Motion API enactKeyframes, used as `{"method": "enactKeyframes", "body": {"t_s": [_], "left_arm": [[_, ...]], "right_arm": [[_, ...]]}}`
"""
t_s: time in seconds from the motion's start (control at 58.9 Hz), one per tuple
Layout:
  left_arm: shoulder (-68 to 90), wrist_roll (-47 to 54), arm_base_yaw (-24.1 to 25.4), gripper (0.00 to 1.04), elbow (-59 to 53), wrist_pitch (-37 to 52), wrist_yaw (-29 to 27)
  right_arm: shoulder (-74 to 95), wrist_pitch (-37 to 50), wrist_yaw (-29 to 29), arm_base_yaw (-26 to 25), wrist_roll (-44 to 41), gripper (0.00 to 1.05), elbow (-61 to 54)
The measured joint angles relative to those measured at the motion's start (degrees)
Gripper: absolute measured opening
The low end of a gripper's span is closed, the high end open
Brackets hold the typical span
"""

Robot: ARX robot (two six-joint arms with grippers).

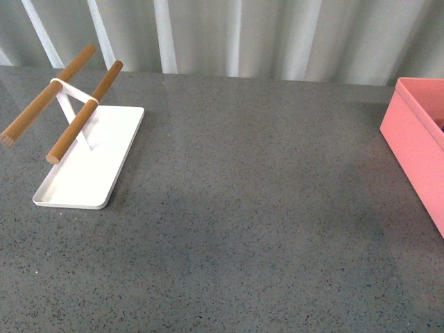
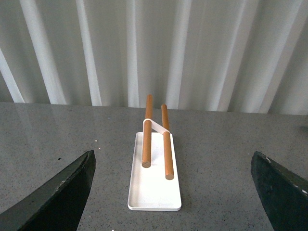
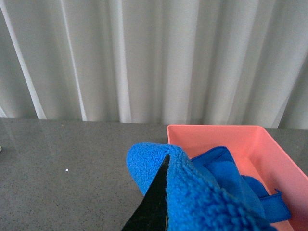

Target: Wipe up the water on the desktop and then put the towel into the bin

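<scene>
Here, on the left of the grey bench (image 1: 243,208), a flat white tray (image 1: 90,173) lay with two wooden rods (image 1: 76,128) held up above it on a white stand. In the left wrist view, the left fingers (image 2: 57,197) were spread wide apart with nothing between them, and the tray lay on the bench ahead of them. The middle of the bench was bare. At the far right edge stood the pink bin (image 1: 416,135), only partly in the front view. In the right wrist view, the blue towel (image 3: 211,187) was draped over a dark right finger (image 3: 154,207) and hung down into the bin (image 3: 269,144). I could not tell if the right fingers were together or apart, as the towel hid them.
</scene>
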State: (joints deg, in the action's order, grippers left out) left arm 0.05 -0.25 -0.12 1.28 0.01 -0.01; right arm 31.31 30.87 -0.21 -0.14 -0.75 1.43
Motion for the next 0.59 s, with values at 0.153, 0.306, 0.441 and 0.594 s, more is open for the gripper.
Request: {"method": "enactKeyframes", "body": {"t_s": [0.153, 0.306, 0.441, 0.594], "left_arm": [[0.0, 0.0, 0.0, 0.98, 0.0, 0.0, 0.0], [0.0, 0.0, 0.0, 0.98, 0.0, 0.0, 0.0], [0.0, 0.0, 0.0, 0.98, 0.0, 0.0, 0.0], [0.0, 0.0, 0.0, 0.98, 0.0, 0.0, 0.0]], "right_arm": [[-5.2, -5.1, 0.0, 0.0, 0.0, 0.05, 0.0], [-9.6, -9.2, 0.1, 0.0, 0.1, 0.05, -0.1], [-12.9, -12.4, 0.1, 0.0, 0.1, 0.04, -0.1], [-16.2, -15.6, 0.2, 0.0, 0.2, 0.04, -0.1]]}}
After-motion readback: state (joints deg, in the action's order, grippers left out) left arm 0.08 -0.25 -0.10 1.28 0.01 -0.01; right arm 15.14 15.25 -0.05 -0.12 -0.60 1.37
